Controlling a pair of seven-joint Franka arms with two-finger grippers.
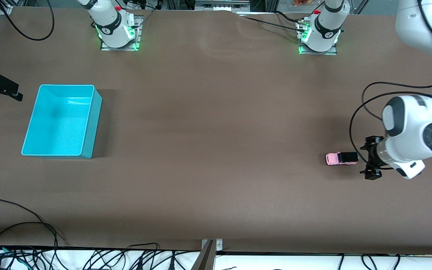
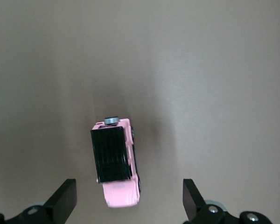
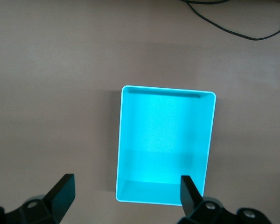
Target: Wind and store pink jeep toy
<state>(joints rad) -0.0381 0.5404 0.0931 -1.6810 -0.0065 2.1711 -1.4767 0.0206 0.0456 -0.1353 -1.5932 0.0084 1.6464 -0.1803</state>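
The pink jeep toy, pink with a black roof, stands on its wheels on the brown table toward the left arm's end. My left gripper is well above the table near it, open. Its fingers hang wide apart, higher than the jeep and just to its side, without touching it. The turquoise bin sits empty toward the right arm's end. My right gripper hangs open high above the table by the bin, holding nothing.
Loose black cables lie along the table edge nearest the front camera. The two arm bases stand along the table edge farthest from it. Bare brown table lies between the jeep and the bin.
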